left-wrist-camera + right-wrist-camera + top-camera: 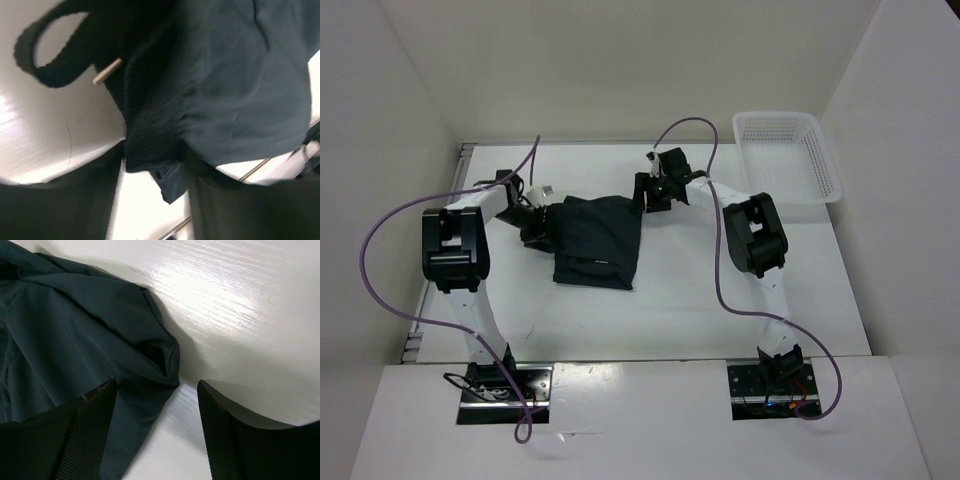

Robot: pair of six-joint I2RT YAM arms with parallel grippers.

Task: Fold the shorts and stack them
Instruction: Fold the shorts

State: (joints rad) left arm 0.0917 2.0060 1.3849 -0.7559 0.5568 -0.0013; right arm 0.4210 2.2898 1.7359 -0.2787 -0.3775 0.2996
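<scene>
Left pincer (155,200) is straddling a hem of the shorts (595,240), jaws spread with fabric between them and not visibly pinching. The right pincer (157,405) is hanging spread beside the cloth's corner. The shorts are lying rumpled, perhaps half folded, mid-surface (720,300). The fabric is layered, so folding seems well begun. Both arms are reaching forward and bending inward toward the cloth.
</scene>
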